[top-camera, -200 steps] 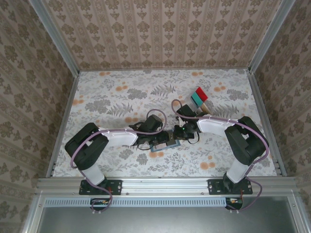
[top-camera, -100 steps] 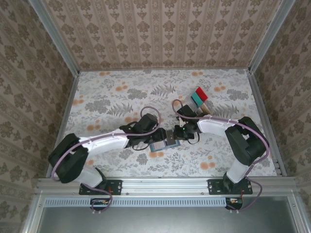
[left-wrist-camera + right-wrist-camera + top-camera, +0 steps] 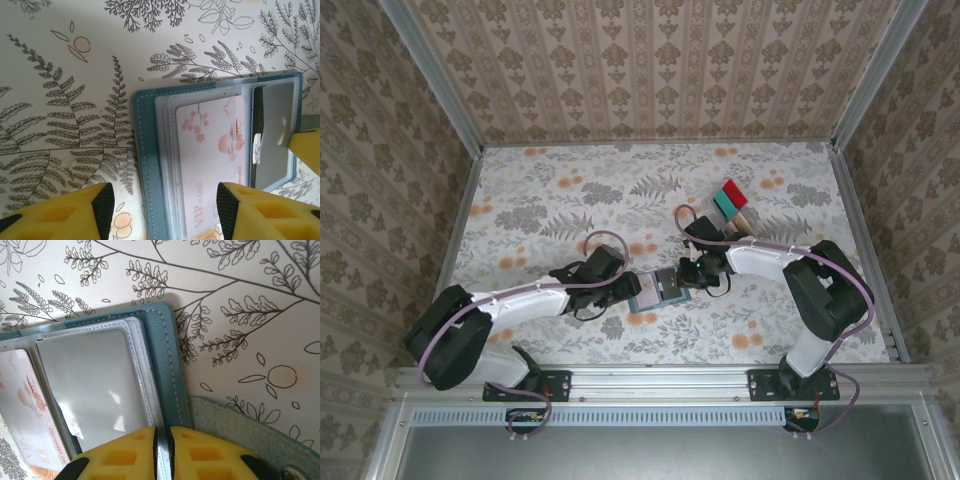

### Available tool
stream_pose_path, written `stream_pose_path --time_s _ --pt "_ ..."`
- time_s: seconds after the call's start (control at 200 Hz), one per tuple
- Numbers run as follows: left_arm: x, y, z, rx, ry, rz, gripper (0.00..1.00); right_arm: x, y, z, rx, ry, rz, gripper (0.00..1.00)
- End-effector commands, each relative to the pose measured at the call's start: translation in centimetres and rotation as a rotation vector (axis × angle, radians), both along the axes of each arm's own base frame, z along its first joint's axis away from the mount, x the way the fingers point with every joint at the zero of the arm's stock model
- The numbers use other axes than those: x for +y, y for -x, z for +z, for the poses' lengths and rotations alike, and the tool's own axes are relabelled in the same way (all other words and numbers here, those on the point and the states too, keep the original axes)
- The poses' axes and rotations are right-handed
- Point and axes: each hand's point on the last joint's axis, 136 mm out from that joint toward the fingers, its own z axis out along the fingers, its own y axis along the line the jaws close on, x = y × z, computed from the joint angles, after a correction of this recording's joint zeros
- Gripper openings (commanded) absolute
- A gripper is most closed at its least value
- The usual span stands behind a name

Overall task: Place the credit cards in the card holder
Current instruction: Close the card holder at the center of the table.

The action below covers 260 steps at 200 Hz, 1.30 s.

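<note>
Top view: the holder is lying open on the table near the front. The left gripper is sitting at its left edge and the right gripper at its right edge. Red and teal cards are standing side by side, back right.

Left wrist: the left gripper is gaping wide and gripping nothing. The holder is lying just ahead of it, with a pink card sitting in a pocket.

Right wrist: the right gripper is pinching tight on the holder's clear sleeve edge.
</note>
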Motion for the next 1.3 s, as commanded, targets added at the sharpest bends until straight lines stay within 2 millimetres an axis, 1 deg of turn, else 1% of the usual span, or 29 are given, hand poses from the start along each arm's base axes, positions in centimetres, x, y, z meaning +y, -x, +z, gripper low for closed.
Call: stream_pose_path --time_s 0.0,0.3,0.41,0.505,0.665,0.82,0.91,0.985,1.06,1.13,1.205,1.295 --pt "-0.8 -0.4 -0.2 0.008 0.040 0.007 0.59 -0.9 1.9 -2.5 0.081 0.047 0.002 0.17" --pt "-1.6 -0.6 -1.5 0.039 0.042 -0.004 0.59 -0.8 2.1 -2.8 0.090 0.044 0.003 0.17" --pt "-2.4 -0.7 -1.6 0.044 0.078 -0.016 0.57 -0.8 2.2 -3.0 0.095 0.045 0.005 0.17" --pt "-3.5 -0.9 -0.8 0.028 0.140 -0.029 0.55 -0.8 2.2 -3.1 0.098 0.044 0.006 0.17" --pt "-4.0 -1.1 0.7 -0.002 0.195 -0.025 0.52 -0.9 2.3 -3.2 0.099 0.046 0.005 0.17" --pt "-4.4 -1.5 2.7 -0.047 0.249 -0.019 0.52 -0.9 2.3 -3.3 0.103 0.046 0.004 0.17" --pt "-4.7 -1.7 4.4 -0.084 0.285 -0.026 0.51 -0.8 2.3 -3.2 0.101 0.041 0.002 0.17" --pt "-4.9 -1.8 5.6 -0.116 0.308 -0.033 0.53 -0.5 2.3 -3.0 0.101 0.026 0.004 0.17" --pt "-5.4 -1.9 6.4 -0.132 0.333 -0.046 0.54 -0.1 2.2 -2.7 0.102 0.000 0.002 0.17" --pt "-6.0 -2.1 6.6 -0.133 0.352 -0.062 0.54 0.5 2.1 -2.4 0.103 -0.034 -0.005 0.17" --pt "-6.9 -2.3 6.3 -0.115 0.362 -0.078 0.54 0.9 2.0 -2.1 0.104 -0.065 -0.013 0.17" --pt "-8.4 -2.4 6.3 -0.109 0.392 -0.098 0.54 1.3 2.1 -1.7 0.104 -0.095 -0.019 0.17"
